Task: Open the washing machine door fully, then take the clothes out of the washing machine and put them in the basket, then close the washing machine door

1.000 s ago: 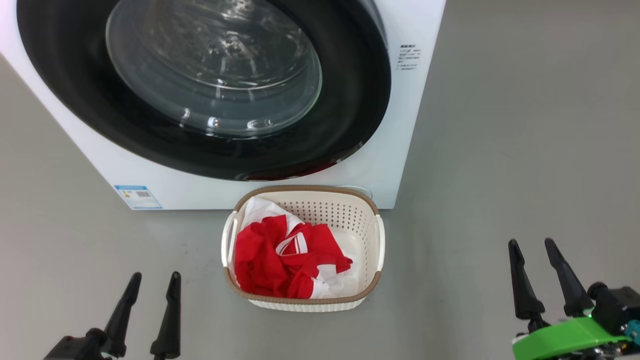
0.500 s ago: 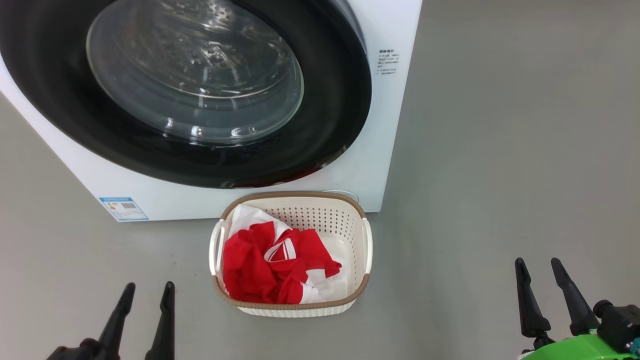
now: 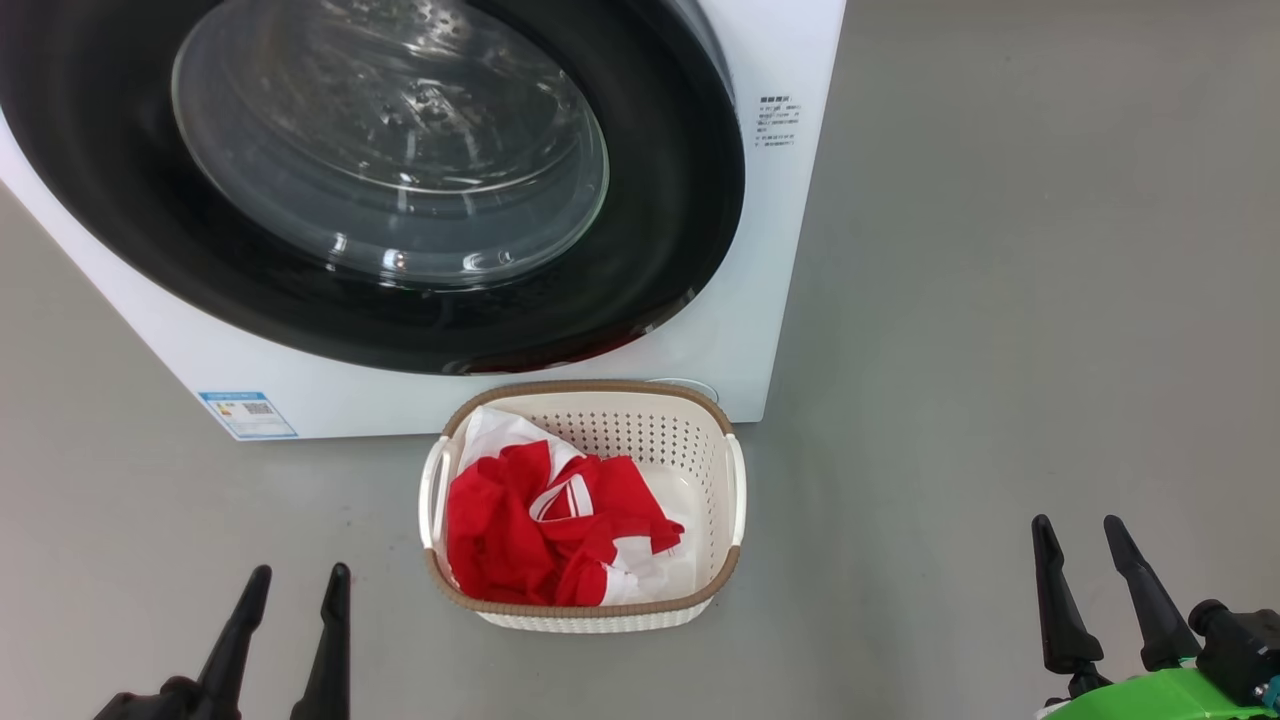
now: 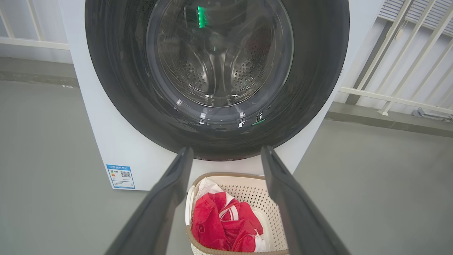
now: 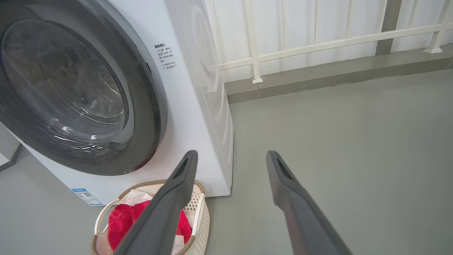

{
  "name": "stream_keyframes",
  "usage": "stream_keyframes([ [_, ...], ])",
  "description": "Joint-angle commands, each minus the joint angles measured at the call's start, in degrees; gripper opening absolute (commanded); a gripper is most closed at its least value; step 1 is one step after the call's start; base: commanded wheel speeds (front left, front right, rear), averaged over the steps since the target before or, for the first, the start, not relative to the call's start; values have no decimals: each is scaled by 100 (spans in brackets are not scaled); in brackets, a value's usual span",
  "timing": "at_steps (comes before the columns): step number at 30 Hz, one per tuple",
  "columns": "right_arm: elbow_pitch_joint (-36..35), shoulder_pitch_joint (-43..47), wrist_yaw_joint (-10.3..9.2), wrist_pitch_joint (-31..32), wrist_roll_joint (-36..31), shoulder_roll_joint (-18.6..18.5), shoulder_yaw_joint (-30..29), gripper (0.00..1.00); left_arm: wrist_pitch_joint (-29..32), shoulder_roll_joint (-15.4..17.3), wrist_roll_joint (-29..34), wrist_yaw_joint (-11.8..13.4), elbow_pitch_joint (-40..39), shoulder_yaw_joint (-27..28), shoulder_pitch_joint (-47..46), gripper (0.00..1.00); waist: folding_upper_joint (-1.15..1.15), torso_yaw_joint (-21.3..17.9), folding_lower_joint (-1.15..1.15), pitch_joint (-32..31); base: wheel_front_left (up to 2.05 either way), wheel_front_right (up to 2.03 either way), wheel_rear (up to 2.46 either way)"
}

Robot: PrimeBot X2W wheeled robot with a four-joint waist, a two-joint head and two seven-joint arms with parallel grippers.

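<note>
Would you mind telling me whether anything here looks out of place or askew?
Nothing stands out. The washing machine door sits shut on the washing machine, and the clothes lie bunched inside the basket, none on the floor. The red glint on the door's lower rim looks like their reflection.

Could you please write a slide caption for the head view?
Red clothes lie in the basket before the washing machine, whose door is shut.

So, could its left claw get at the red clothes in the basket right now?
Probably yes: the left claw is open, the clothes lie uncovered in the basket, nothing between.
</note>
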Motion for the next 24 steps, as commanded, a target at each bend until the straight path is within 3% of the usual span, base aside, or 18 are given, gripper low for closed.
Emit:
stream_keyframes([
  [1, -147, -118, -3, 4, 26, -79, 124, 100, -52, 97, 51, -32, -147, 203, -128, 100, 0, -1, 0, -4, 0, 0, 0],
  [14, -140, -117, -3, 4, 35, -79, 124, 100, -52, 88, -41, -32, -110, 191, -108, 100, 0, -7, 0, -10, 0, 0, 0],
  [15, 7, -1, 0, 0, 2, 1, 0, 0, 1, -3, -33, 0, 20, -12, 0, 0, 0, -7, 0, -10, 0, 0, 0],
  [24, 214, -8, 1, 71, 286, 62, 17, 0, 101, -120, -316, 7, 239, -51, -14, 0, 0, -20, 7, -34, 0, 0, 0],
])
